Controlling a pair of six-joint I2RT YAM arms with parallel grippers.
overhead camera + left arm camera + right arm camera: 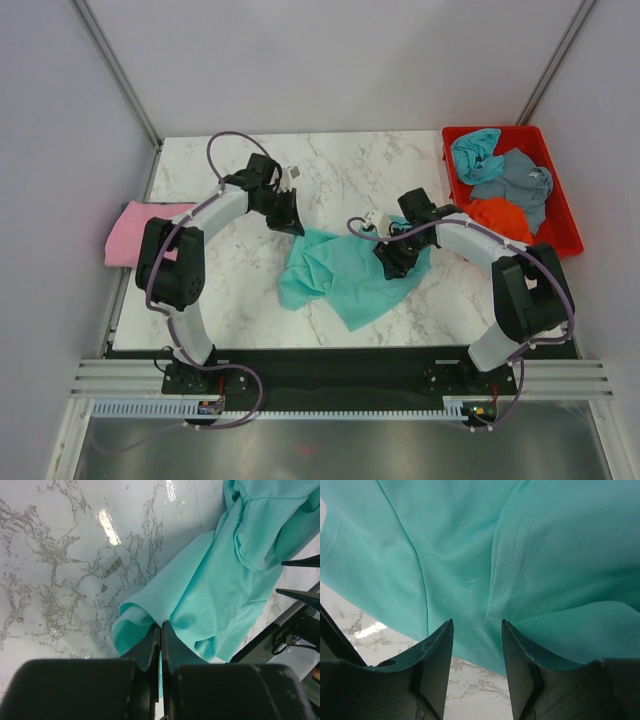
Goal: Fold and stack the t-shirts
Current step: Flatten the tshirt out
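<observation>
A teal-green t-shirt (345, 272) lies crumpled on the marble table (340, 170). My left gripper (287, 222) is shut on its upper left corner and holds the cloth pinched between the jaws; the left wrist view shows the same shirt (210, 585) and grip (161, 626). My right gripper (392, 264) is open over the shirt's right part, and the right wrist view shows its fingers (476, 625) straddling a hem of the cloth (470, 545). A pink t-shirt (135, 235) lies folded at the left table edge. Light blue (476, 152), grey-blue (520, 185) and orange (500, 215) t-shirts lie in the tray.
A red plastic tray (562, 215) stands at the back right of the table and holds three crumpled shirts. Grey walls close in the table at left, back and right. The arm bases and a metal rail (340, 380) run along the near edge.
</observation>
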